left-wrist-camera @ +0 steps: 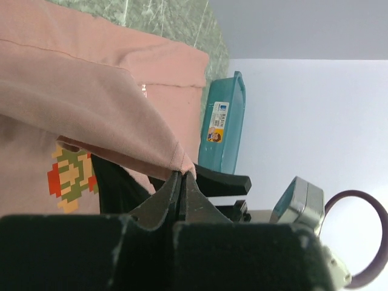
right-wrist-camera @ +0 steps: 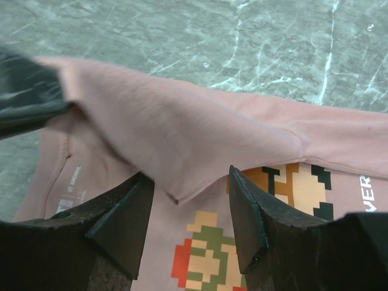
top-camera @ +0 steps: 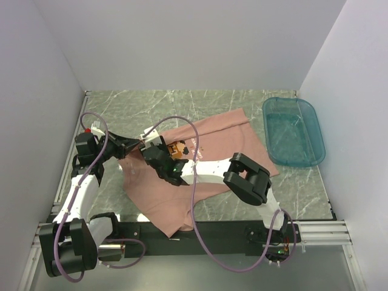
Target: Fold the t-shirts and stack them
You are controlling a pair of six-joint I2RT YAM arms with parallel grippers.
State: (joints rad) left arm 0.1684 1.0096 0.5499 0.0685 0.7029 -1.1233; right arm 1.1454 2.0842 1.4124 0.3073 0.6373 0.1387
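Note:
The dusty-pink t-shirt (top-camera: 212, 130) lies spread on the marble table, chest print up. My left gripper (top-camera: 136, 147) is at the shirt's left side, shut on a corner of the pink cloth (left-wrist-camera: 182, 171), which it holds lifted and draped over the shirt. My right gripper (top-camera: 159, 155) hovers right beside it, over the pixel-figure print (right-wrist-camera: 206, 267). In the right wrist view its fingers (right-wrist-camera: 121, 212) stand apart, and the lifted fold's corner (right-wrist-camera: 176, 195) hangs between their tips without being pinched. The t-shirt (right-wrist-camera: 182, 127) fills most of that view.
A translucent teal tub (top-camera: 294, 130) stands at the table's right back, also seen as the tub (left-wrist-camera: 223, 124) in the left wrist view. White walls close in the left, back and right. Bare marble table (top-camera: 182, 103) shows behind the shirt.

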